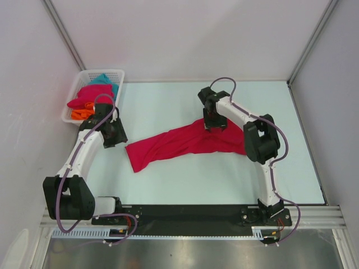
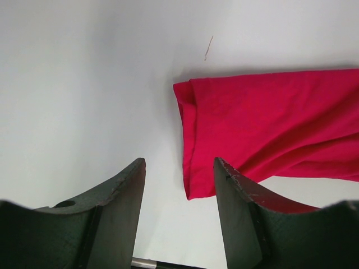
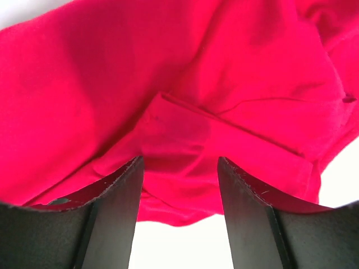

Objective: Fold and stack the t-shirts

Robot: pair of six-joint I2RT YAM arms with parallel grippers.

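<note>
A: Where is the crimson t-shirt (image 1: 185,143)?
B: On the table (image 1: 168,106), mid-surface. It is drawn out into a long rumpled band. The left end lies nearer the arm bases, and the right end runs under the right arm. In the left wrist view the left end has its edge turned over.

A: Left gripper (image 2: 179,193)?
B: The claw is spread with nothing in the gap, only bare table below. In its own view the shirt's end reaches just past the right-hand finger. From above, the gripper sits just beside the band's left end, between it and the basket (image 1: 112,72). No contact seen.

A: Right gripper (image 3: 179,193)?
B: It is over the band, right of the middle. The claw is spread as well. Crimson cloth fills most of its wrist view, and a folded seam crosses just beyond the 2 fingers. Cannot tell whether the tips touch the fabric.

A: Other shirts?
B: All 3 are in the white mesh basket at the table's far-left corner. The teal t-shirt (image 1: 104,79) is at the far end, the pink t-shirt (image 1: 90,95) in the middle and the orange t-shirt (image 1: 81,114) at the near end. All are crumpled.

A: Anything else?
B: A thin strand (image 2: 208,48) lies on the table beyond the shirt's end, apart from it.
</note>
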